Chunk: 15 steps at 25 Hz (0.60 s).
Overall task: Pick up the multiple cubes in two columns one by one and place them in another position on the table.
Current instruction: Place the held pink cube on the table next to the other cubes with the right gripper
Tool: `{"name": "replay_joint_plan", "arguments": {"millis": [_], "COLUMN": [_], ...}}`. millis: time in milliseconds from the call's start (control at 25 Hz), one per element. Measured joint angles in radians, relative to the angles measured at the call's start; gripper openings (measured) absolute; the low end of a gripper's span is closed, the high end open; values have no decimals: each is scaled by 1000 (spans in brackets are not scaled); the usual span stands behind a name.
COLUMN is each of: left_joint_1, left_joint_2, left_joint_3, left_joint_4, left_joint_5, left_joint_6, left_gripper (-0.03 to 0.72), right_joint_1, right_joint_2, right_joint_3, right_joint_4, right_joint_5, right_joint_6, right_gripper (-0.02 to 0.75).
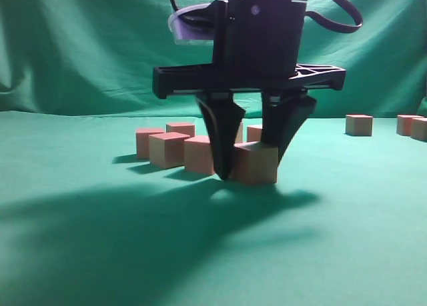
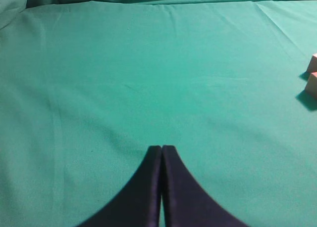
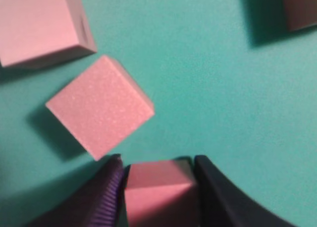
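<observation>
**Exterior view: right gripper straddles the front cube**

Exterior view first. You have the right gripper point(image 1: 248, 176) down at the table point(image 1: 80, 253), its two fingers standing either side of the front cube point(image 1: 257, 163), which rests on the cloth. The fingers sit close against the cube's flanks; you cannot tell from here whether they press it or have just let go. Directly behind and to the left stand the other cubes of the group point(image 1: 167, 148), the nearest just beside the left finger, so a sideways move that way has little room. Toward the near edge and the right of the table the cloth lies bare. Three more cubes point(image 1: 359, 125) sit well apart near the far right edge.

Left wrist view next. Your left gripper point(image 2: 162, 153) hangs over bare cloth with its tips pressed together, holding nothing. Two cubes point(image 2: 312, 83) show only at the right edge, so this arm is the farther one.

Right wrist view last. The cube point(image 3: 158, 192) sits squarely between the fingers point(image 3: 218, 197), its faces parallel to them. A neighbouring cube point(image 3: 99, 106), turned diagonally, lies just ahead to the left; straight up looks like your clearest path.
</observation>
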Motion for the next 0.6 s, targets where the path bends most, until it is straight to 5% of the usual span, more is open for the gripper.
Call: {"name": "replay_joint_plan", "arguments": {"millis": [200,600], "left_joint_1": [0,0], "left_joint_2": [0,0], "left_joint_3": [0,0], "left_joint_4": [0,0], "left_joint_5": [0,0], "left_joint_6": [0,0], "left_gripper": [0,0], "right_joint_1": [0,0], "right_joint_2": [-2,-203], "right_joint_3": [0,-13], "right_joint_4": [0,-32], "right_joint_5": [16,136], "right_joint_6": [0,-68], "right_gripper": [577,598]}}
